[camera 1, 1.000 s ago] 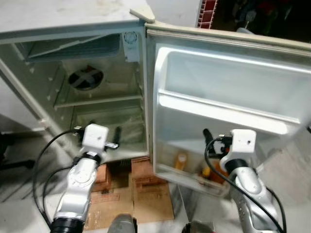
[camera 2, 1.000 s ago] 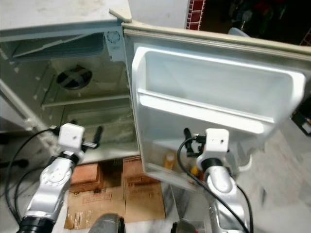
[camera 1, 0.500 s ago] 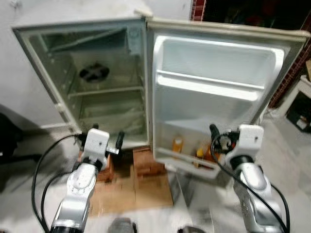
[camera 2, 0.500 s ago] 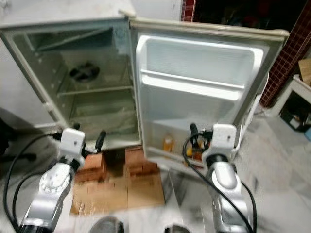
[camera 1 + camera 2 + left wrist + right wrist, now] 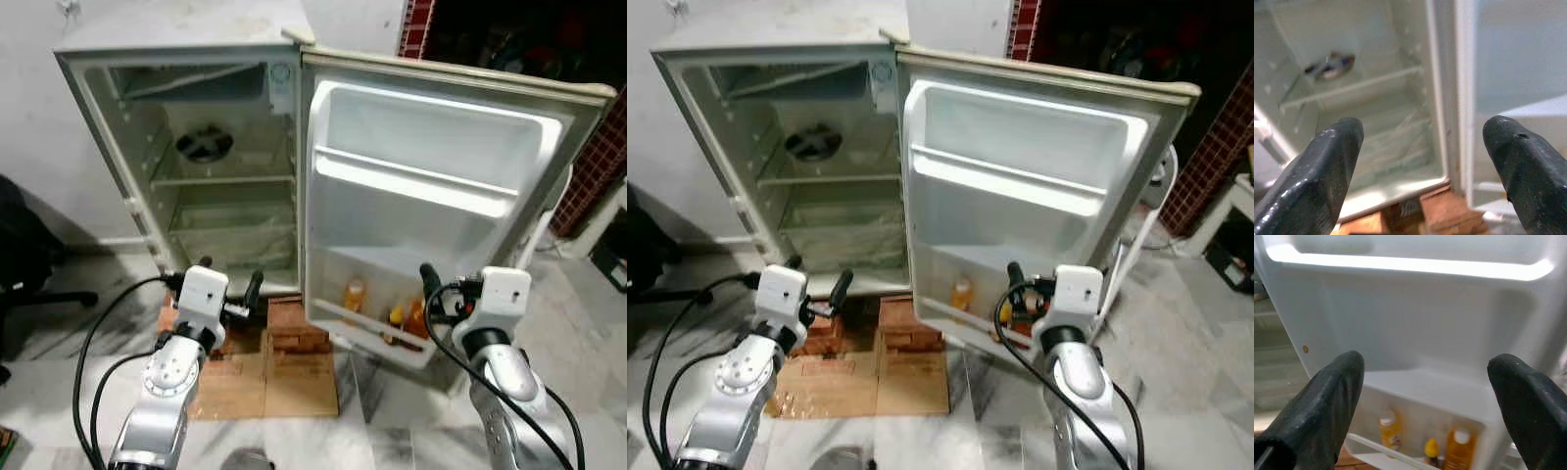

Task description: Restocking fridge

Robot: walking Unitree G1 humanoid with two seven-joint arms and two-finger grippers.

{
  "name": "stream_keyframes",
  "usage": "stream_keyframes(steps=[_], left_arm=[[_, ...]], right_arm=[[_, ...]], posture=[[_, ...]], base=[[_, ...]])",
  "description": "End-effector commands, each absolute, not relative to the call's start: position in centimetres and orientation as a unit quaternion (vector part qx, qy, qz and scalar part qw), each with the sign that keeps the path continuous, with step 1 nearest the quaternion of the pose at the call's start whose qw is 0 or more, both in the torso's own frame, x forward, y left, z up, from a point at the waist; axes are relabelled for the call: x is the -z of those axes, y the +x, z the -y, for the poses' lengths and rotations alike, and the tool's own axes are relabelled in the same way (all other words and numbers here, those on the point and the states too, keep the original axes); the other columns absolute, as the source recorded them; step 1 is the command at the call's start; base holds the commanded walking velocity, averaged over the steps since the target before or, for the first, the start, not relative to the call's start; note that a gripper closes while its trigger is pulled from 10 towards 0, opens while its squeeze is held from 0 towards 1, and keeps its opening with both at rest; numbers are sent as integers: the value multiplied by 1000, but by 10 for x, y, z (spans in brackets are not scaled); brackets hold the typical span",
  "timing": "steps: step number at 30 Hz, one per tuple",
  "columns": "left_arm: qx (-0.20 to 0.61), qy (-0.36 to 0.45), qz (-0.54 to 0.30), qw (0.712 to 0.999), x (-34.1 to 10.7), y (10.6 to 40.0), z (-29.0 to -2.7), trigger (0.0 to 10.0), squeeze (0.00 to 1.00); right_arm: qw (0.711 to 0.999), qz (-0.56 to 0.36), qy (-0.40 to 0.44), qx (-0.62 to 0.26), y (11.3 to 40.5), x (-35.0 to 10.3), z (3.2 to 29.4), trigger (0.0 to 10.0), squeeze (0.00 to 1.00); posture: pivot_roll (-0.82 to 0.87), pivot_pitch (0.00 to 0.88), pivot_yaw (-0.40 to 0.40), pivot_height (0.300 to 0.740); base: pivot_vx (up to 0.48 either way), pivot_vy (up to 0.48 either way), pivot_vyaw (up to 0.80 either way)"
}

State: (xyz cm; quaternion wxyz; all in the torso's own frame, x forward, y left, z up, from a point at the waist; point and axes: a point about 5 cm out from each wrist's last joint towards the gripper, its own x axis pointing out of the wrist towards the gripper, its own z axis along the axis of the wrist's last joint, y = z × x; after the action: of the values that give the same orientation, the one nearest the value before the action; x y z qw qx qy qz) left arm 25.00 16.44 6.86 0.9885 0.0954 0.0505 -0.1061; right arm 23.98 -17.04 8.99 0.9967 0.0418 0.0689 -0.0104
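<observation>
In front of the robot, a small white fridge (image 5: 186,147) stands with its door (image 5: 441,196) swung fully open to the robot's right, inner face toward the camera. The cabinet interior holds a clear, solid shelf (image 5: 223,179) partway up, with a round dark object lying (image 5: 204,145) on it; the cabinet floor looks bare. The fridge sits raised on red bricks (image 5: 289,328), and flattened cardboard (image 5: 265,377) lies on the marble floor (image 5: 392,431) just before them. The door has an upper moulded shelf (image 5: 416,181) with nothing visible on it, and a bottom door rack (image 5: 377,328) holding three bottles side by side: a pale orange bottle with a white cap (image 5: 1388,430), a small bottle with a yellow cap (image 5: 1431,449) in the middle, and a larger orange bottle with a white cap (image 5: 1458,450) on the far side from the hinge. Left gripper (image 5: 1422,147) is raised toward the cabinet opening, fingers spread wide, nothing between them. Right gripper (image 5: 1425,391) faces the lower door, above and short of the bottle rack, fingers likewise spread wide and holding nothing. A dark chair base (image 5: 24,284) sits at the robot's far left.
</observation>
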Motion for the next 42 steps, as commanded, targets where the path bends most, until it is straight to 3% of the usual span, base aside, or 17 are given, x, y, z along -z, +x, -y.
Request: stream_keyframes(steps=[1, 10, 14, 16, 20, 32, 42], left_arm=[[106, 95, -42, 989, -73, 254, -163, 10000, 0], [102, 98, -39, 989, -74, 257, -160, 10000, 0], [95, 94, -37, 990, -74, 259, -161, 10000, 0], [96, 93, -37, 990, -74, 259, -160, 10000, 0], [98, 95, -36, 990, -74, 259, -160, 10000, 0], [83, 104, -36, 991, -74, 260, -161, 10000, 0], [48, 117, -49, 991, -71, 261, -168, 10000, 0]], right_arm=[[998, -57, 36, 14, 242, -95, 176, 10000, 0], [997, -53, 48, -21, 250, -96, 176, 10000, 0], [979, -105, 77, -158, 238, -83, 158, 10000, 0], [974, -111, 75, -184, 235, -80, 157, 10000, 0], [938, -179, 48, -292, 217, -62, 160, 10000, 0], [949, -191, -11, -250, 230, -53, 182, 10000, 0], [978, -148, -54, -135, 253, -59, 194, 10000, 0]], posture=[[52, 0, -8, 740], [57, 0, -8, 740], [59, 0, -10, 740], [60, 0, -10, 740], [58, 0, -11, 740], [66, 0, -9, 740], [76, 0, -7, 740]], base=[[368, -304, 0], [291, -352, 0], [0, 0, 0], [0, 0, 0], [0, 0, 0], [0, -281, 0], [0, -480, 0]])
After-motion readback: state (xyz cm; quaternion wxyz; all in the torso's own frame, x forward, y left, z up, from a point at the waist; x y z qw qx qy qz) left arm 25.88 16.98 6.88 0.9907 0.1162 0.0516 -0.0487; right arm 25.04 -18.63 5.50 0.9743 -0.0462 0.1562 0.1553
